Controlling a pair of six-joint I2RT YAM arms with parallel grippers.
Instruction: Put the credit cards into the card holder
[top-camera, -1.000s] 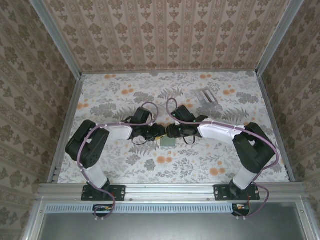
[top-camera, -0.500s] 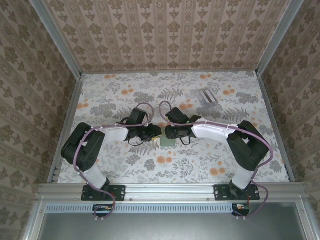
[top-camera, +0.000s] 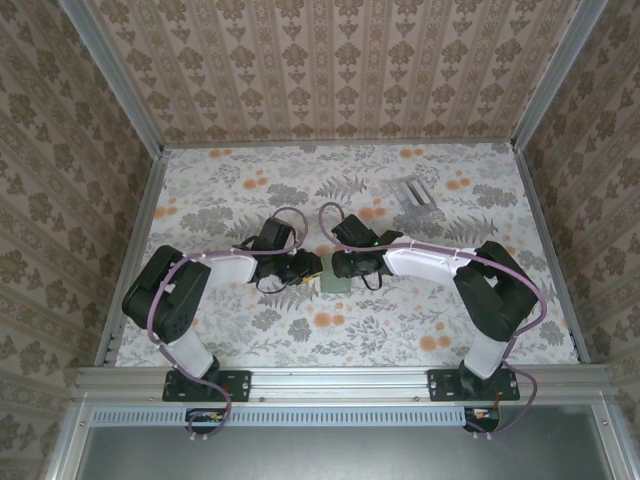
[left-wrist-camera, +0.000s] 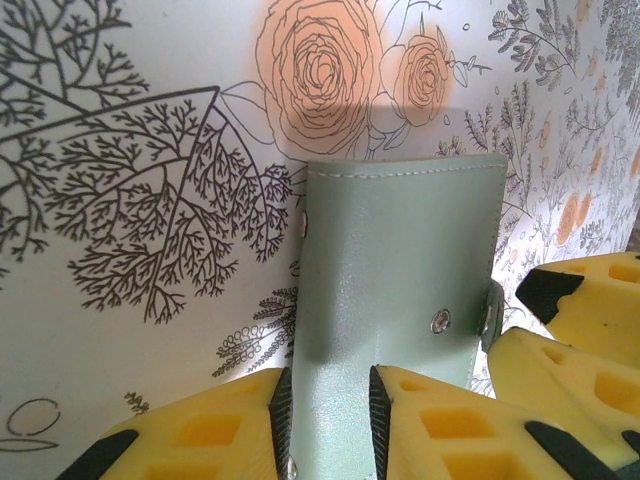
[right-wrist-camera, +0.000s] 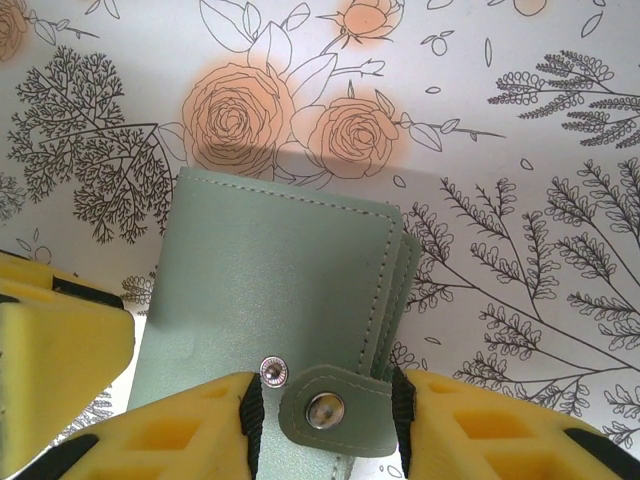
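No pinch: L end effector (left-wrist-camera: 328, 405) & R end effector (right-wrist-camera: 325, 405) each open near card holder (left-wrist-camera: 400, 250).

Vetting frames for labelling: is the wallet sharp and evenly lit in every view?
Left wrist: card holder sharp, its near part shadowed near the left gripper. Right wrist: equally sharp, with a shadow cast on the table behind it. Top external: tiny and dim.

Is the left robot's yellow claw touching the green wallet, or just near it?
Just near it. In the left wrist view, the left gripper's black pads stand apart, with the green card holder showing in the gap between them.
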